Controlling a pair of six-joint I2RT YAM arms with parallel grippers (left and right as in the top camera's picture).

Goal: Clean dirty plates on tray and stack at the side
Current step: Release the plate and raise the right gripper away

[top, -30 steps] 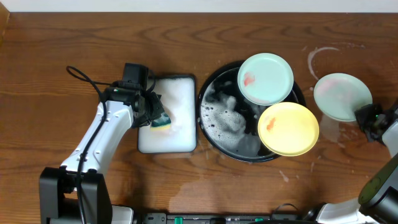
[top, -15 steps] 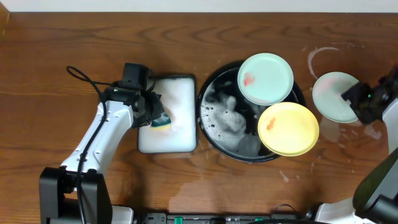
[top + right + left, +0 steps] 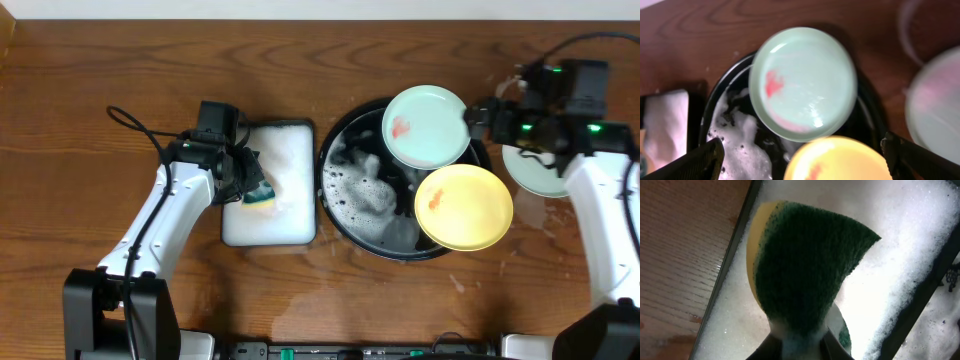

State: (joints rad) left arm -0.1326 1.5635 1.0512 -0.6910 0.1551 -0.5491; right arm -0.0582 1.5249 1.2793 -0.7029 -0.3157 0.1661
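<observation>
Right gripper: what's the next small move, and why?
Probably lower the right gripper onto the facing rim of the mint plate in the tray and close. Its jaws stand open just beside that rim, the plate shows a red smear, and the left gripper holds the sponge.

We see a mint-green plate (image 3: 427, 126) with a red smear and a smeared yellow plate (image 3: 463, 207) lying flat in the sudsy black tray (image 3: 323, 182), the yellow one overhanging its lower-right rim; another mint plate (image 3: 533, 174) rests on the soap-streaked counter (image 3: 505, 60) just right
</observation>
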